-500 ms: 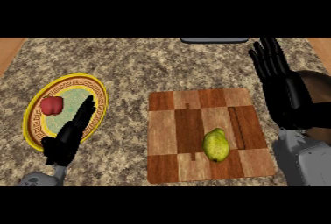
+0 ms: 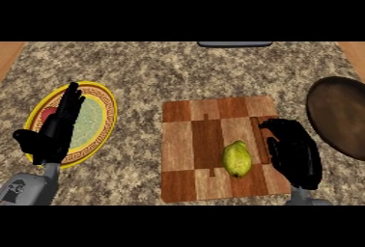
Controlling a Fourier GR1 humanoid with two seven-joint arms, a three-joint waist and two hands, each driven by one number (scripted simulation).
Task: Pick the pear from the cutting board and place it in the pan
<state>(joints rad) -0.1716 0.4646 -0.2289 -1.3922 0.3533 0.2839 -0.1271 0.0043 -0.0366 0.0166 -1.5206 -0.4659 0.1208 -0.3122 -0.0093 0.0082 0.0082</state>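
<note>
The right robot hand is showing above the right edge of the cutting board, its fingers pointing toward 11 o'clock, relaxed and slightly bent, closing on nothing. The pear is lying just beside it at its 9 o'clock, on the lower right part of the board, its narrow end pointing toward 12 o'clock; whether the thumb is touching the fruit cannot be told. The yellow-green pear is sitting on the board and no finger is curling round it. The checkered wooden board is lying flat on the speckled stone table, near the middle of the view. The dark brown pan is sitting at 1 o'clock from the right robot hand, apart from the board and cut off by the view's right edge.

The left robot hand is showing at the view's 8 o'clock, fingers straight and pointing toward 12 o'clock, holding nothing. It is overlapping the left half of a round plate with a yellow patterned rim and a pale green centre. A small red thing is peeking out on the plate beside the fingers, mostly hidden. At 12 o'clock, a dark grey object is lying at the table's far edge.
</note>
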